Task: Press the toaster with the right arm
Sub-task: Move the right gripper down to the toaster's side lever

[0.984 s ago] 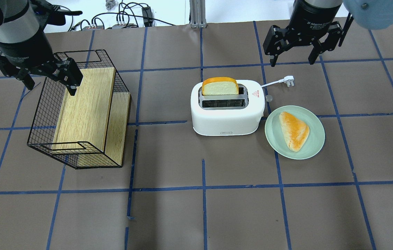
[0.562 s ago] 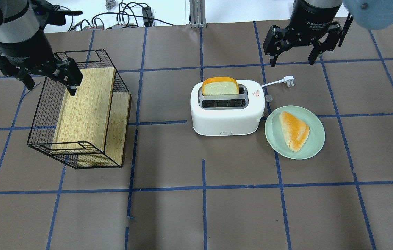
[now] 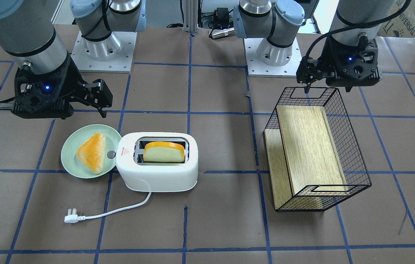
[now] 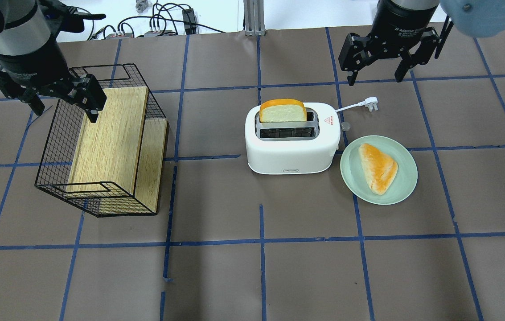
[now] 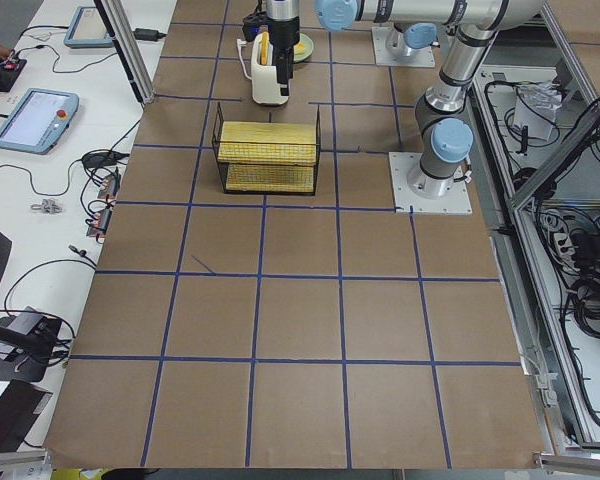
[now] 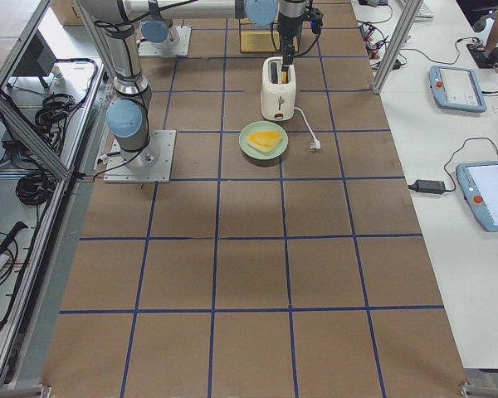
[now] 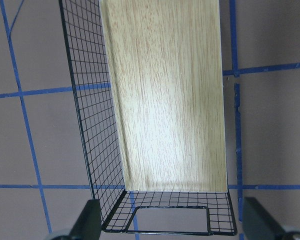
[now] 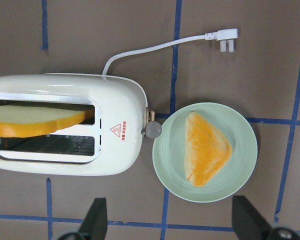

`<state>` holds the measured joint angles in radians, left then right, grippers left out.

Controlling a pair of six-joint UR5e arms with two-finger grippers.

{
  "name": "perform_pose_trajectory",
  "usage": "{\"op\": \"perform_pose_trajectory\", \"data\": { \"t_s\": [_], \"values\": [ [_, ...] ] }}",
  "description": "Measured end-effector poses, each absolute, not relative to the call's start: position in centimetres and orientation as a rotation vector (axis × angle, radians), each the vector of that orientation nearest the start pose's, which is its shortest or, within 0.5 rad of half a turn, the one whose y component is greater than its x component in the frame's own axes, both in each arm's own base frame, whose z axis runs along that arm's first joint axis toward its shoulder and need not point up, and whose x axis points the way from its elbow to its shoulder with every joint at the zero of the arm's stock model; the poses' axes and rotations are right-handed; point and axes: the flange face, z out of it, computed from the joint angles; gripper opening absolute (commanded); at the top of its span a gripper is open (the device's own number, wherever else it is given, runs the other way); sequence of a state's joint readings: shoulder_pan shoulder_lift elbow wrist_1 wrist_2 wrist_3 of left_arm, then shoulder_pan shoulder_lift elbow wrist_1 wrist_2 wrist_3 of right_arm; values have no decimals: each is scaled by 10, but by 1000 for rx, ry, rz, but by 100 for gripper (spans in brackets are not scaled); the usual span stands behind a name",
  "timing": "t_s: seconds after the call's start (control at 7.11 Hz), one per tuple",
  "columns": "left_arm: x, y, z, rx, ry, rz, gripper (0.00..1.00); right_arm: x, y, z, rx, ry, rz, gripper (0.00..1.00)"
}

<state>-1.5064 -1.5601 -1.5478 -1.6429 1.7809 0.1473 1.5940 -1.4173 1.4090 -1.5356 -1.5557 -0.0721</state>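
Plainly white, rounded two-slot toaster [image 4: 291, 154]

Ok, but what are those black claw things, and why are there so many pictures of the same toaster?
Those are two robot arms, and each black claw is its hand, called a gripper. The right gripper and left gripper are both open and hold nothing. The pictures come from different cameras: one behind the robot, one facing it, two far off at the ends, and one on each wrist looking down. On the table stand a white toaster with a slice of bread sticking out, its plug lying loose, a green plate with a pastry, and a wire basket with a wooden board inside.
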Motion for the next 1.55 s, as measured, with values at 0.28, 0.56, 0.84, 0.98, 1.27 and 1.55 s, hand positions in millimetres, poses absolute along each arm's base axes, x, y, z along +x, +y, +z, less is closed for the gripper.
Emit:
{"op": "perform_pose_trajectory", "data": {
  "t_s": [0.28,0.56,0.84,0.98,1.27,1.55],
  "values": [
    [-81,-490,500,128,2933,89,100,147,-554,481,-417,3101,39,9],
    [-81,-490,500,128,2933,89,100,147,-554,475,-833,3015,39,7],
    [-81,-490,500,129,2933,89,100,147,-556,456,-1246,2872,14,7],
    [-81,-489,499,128,2933,90,100,146,-555,440,-1420,2795,0,7],
    [-81,-490,500,129,2933,89,100,144,-554,414,-1676,2654,-26,7],
    [-81,-490,500,130,2933,89,100,143,-553,380,-1827,2563,-57,8]
  ]
}}
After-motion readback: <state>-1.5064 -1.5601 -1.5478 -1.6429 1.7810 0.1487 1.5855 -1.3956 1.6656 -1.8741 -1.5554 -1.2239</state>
